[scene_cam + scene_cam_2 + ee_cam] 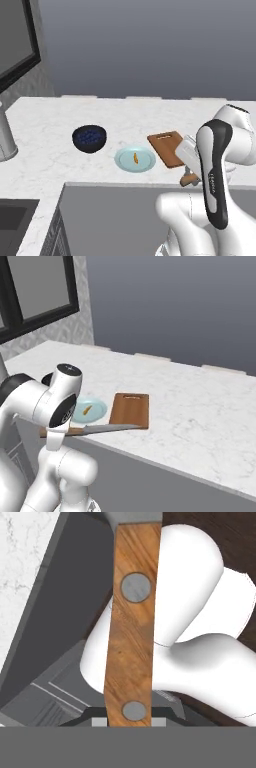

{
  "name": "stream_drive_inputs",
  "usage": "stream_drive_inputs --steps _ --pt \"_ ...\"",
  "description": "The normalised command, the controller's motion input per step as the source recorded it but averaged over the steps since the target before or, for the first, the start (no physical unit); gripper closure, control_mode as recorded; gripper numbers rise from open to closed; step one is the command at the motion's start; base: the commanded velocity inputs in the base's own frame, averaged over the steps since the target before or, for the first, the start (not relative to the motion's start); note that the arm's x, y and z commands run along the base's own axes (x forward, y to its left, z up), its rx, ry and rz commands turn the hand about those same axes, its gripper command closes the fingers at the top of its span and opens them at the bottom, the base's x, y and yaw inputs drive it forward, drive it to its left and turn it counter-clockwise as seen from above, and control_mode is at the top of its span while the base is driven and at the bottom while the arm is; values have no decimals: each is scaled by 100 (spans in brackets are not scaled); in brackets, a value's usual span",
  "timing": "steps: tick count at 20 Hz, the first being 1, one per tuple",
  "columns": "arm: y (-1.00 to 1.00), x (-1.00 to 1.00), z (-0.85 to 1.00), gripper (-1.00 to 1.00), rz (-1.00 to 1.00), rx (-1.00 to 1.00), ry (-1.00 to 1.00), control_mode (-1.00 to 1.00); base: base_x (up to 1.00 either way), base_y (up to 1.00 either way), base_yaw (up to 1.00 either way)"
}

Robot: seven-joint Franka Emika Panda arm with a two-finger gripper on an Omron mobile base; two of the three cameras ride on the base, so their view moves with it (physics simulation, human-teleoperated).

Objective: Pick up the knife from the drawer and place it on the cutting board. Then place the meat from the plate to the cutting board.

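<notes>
My gripper (129, 721) is shut on the knife (131, 627), whose orange-brown wooden handle with two grey rivets runs up the hand view. From the right base view the knife (107, 428) lies level over the counter's front edge, its grey blade tip reaching the near edge of the reddish-brown cutting board (130, 408). The pale blue-green plate (126, 161) sits just left of the cutting board (167, 146), and the small orange meat (135, 158) lies on it. The grey drawer (60, 622) shows below the hand. My own arm hides the fingers in both base views.
A dark bowl of blue berries (89, 138) stands left of the plate. A metal object (5, 137) and a dark window frame (20, 55) are at the far left. White marble counter (200, 406) stretches to the right of the board.
</notes>
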Motion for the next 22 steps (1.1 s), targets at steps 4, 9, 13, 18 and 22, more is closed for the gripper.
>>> stream_drive_inputs --steps 4,9,13,18,22 --pt "0 0 0 100 0 0 0 100 31 40 -22" --pt "0 0 0 100 0 0 0 100 43 28 -22" --pt "0 0 0 100 0 0 0 100 54 4 -18" --pt "-3 40 0 100 -2 0 3 -100 10 0 -2" --pt "0 82 0 100 20 -1 14 -100 0 0 0"
